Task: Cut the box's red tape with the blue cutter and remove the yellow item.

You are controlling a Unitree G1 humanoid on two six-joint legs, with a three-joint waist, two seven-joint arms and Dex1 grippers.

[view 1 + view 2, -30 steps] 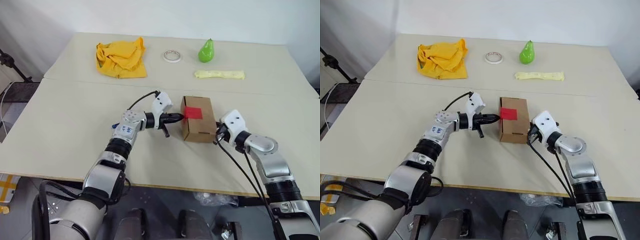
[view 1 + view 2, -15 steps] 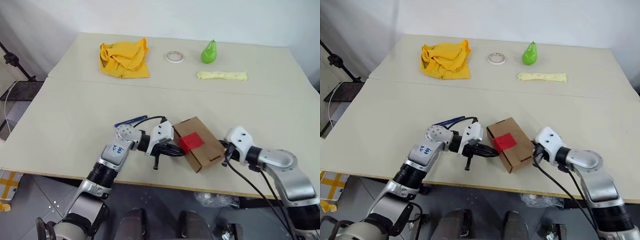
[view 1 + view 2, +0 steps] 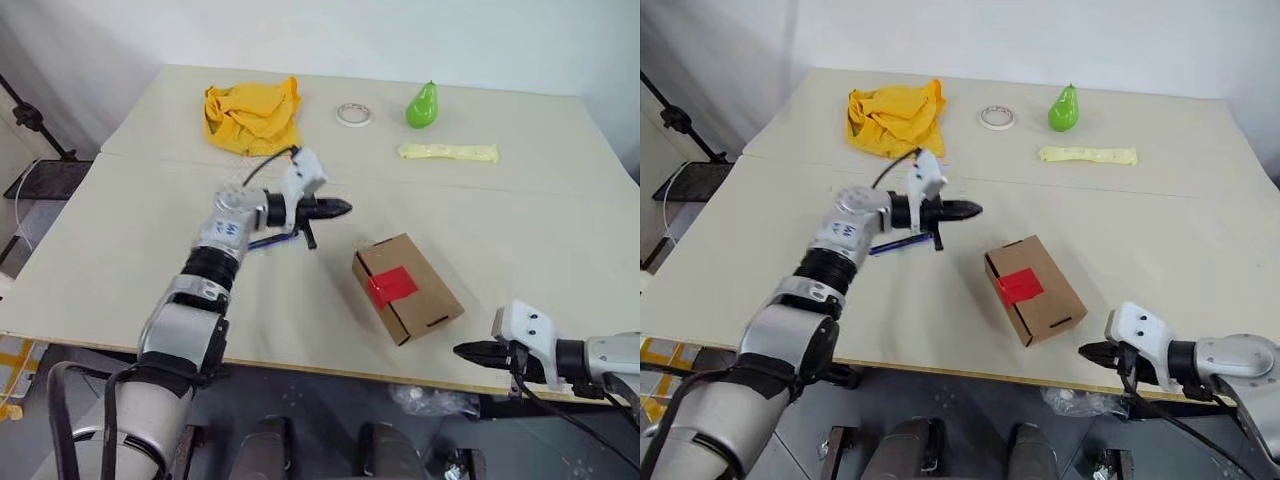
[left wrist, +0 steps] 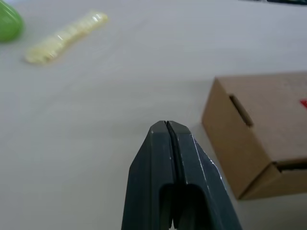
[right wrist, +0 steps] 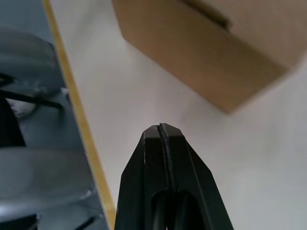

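Note:
The box [image 3: 408,288], a small brown carton, lies askew near the table's front edge, its red tape [image 3: 392,286] patch facing up. My left gripper [image 3: 345,208] is shut and empty. It hovers above the table, up and to the left of the box and apart from it. The blue cutter [image 3: 264,242] lies on the table under my left forearm, partly covered. My right gripper [image 3: 458,350] is also shut and empty, and sits at the front edge just right of the box without touching it. The yellow item is in plain view. The left wrist view shows the box [image 4: 259,124] beyond the left gripper [image 4: 165,125].
Along the far side lie a yellow-orange cloth [image 3: 250,115], a white tape roll [image 3: 351,114], a green pear [image 3: 422,104] and a pale yellow strip [image 3: 448,152]. The table's front edge [image 5: 79,120] runs close beside my right gripper.
The box slid toward the front edge and turned askew. My left gripper then lifted away from it toward the far left. My right gripper drew back to the front edge.

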